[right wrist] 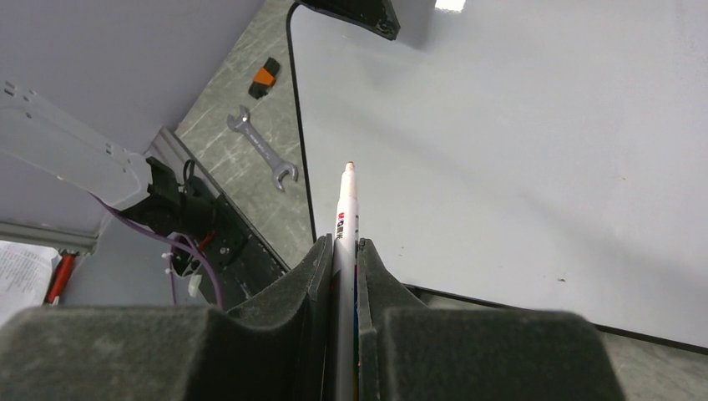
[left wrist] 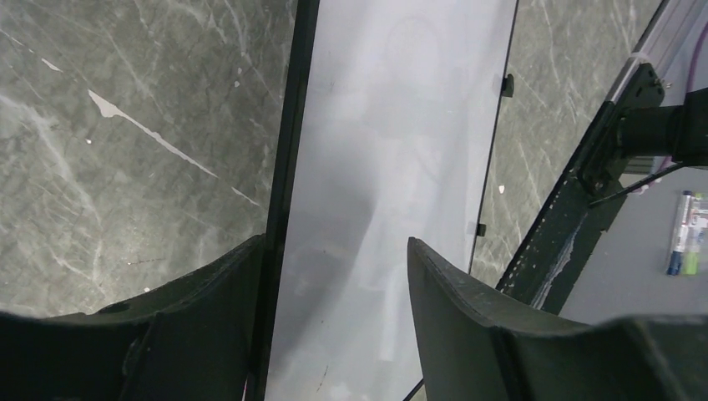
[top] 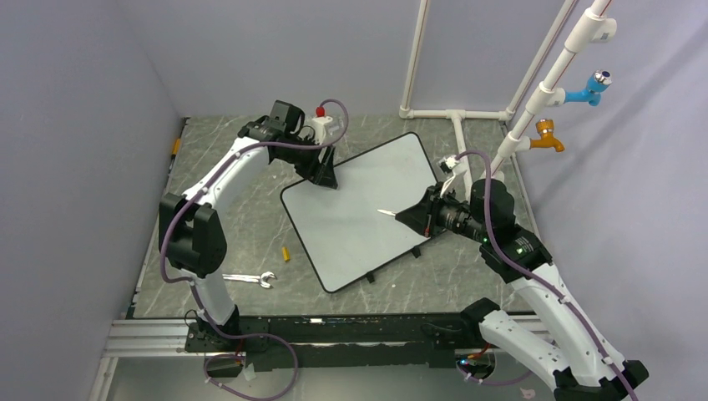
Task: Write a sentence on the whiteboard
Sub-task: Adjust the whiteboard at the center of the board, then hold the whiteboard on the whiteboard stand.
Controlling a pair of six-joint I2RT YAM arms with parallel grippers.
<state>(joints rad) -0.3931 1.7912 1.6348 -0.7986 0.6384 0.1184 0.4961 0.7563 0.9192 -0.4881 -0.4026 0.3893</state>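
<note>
The large flat glossy white whiteboard with a thin black frame and rounded corners (top: 359,200) stands tilted on the grey marbled table (top: 242,225), turned at an angle to the table's edges, with its face plain white in every view. The left gripper (top: 327,174) stands at the board's far left corner with its jaws spread apart. In the left wrist view one dark finger (left wrist: 209,326) hangs over the table and the other over the board, so the black frame edge runs between them; whether either finger touches cannot be told. The right gripper (top: 411,215) reaches in from the board's right edge, its jaws closed tight on a slim white marker pen with an orange tip (right wrist: 347,200). The pen points out over the middle of the board, and the tip is clear of the surface. On the table to the left of the board, near its front corner, lie a small orange piece (top: 285,253) and a silver open-ended wrench (top: 250,279), both clear of the frame
</note>
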